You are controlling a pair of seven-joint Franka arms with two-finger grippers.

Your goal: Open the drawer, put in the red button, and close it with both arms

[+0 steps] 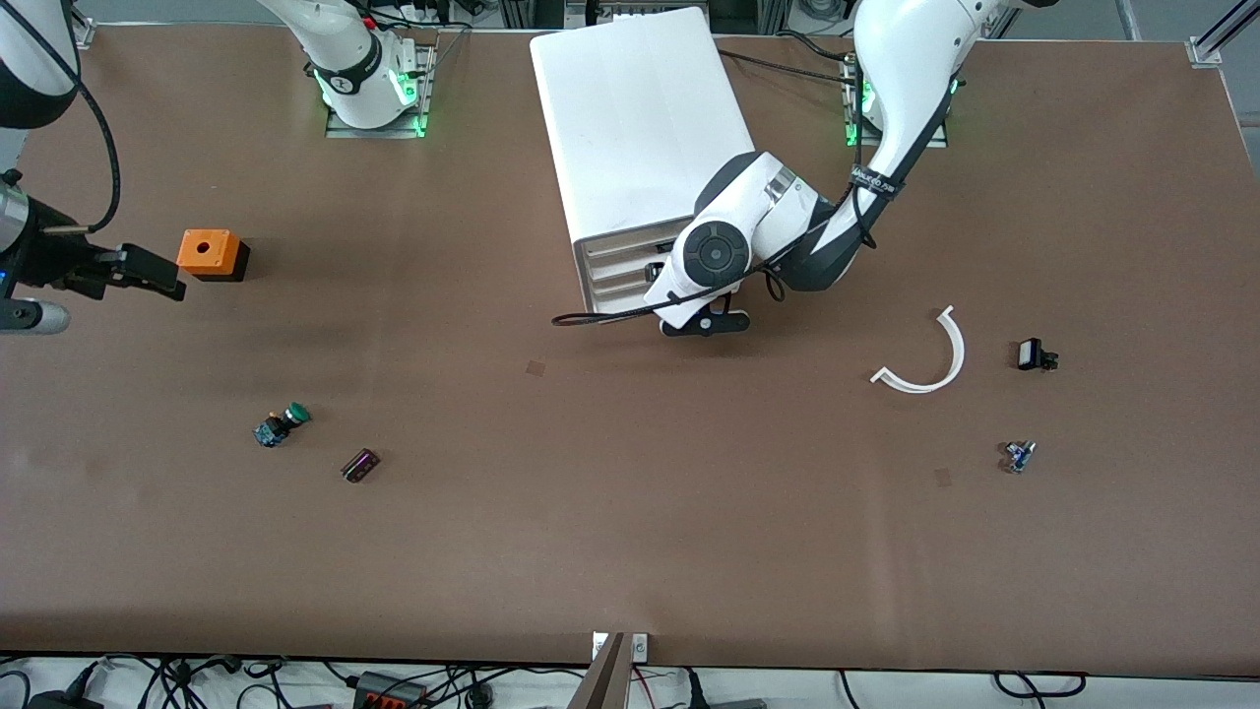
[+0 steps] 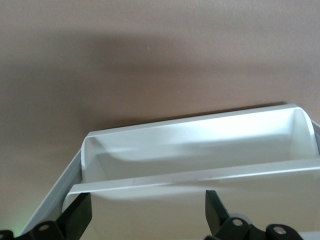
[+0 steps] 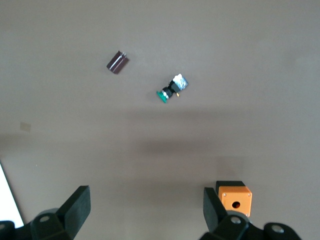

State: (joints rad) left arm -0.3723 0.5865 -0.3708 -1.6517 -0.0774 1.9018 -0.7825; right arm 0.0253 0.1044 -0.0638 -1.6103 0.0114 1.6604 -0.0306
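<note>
Inventory, tabletop, one moment.

- Big white box-shaped plastic cabinet [image 1: 640,118]: at the middle of the table, near the arms' bases, with three shallow tray drawers stacked in its front.
- Uppermost shallow white plastic drawer [image 1: 615,251]: seen in the left wrist view [image 2: 200,145] as a pale hollow tray edge. Cannot tell how far out of the cabinet.
- Left gripper [image 1: 704,323], black, two-fingered: right at the cabinet's drawer front, mostly hidden under its white wrist. Fingers well apart in its own view [image 2: 147,212], holding nothing.
- Right gripper [image 1: 148,274], black: over the table at the right arm's end, just beside the orange cube. Fingers spread wide [image 3: 145,210], empty.
- Orange cube with a round hole on top [image 1: 212,254].
- Green-capped push button on a black and bluish body [image 1: 281,425]: lying on its side, nearer the front camera than the cube.
- Small dark rectangular block [image 1: 360,465]: just beside the green one.
- White curved plastic strip [image 1: 925,359]: toward the left arm's end.
- Small black part [image 1: 1034,354]: near the strip.
- Small bluish-bodied part [image 1: 1019,455]: nearer the front camera. Cap colour not discernible, so cannot tell whether this is the red one.
</note>
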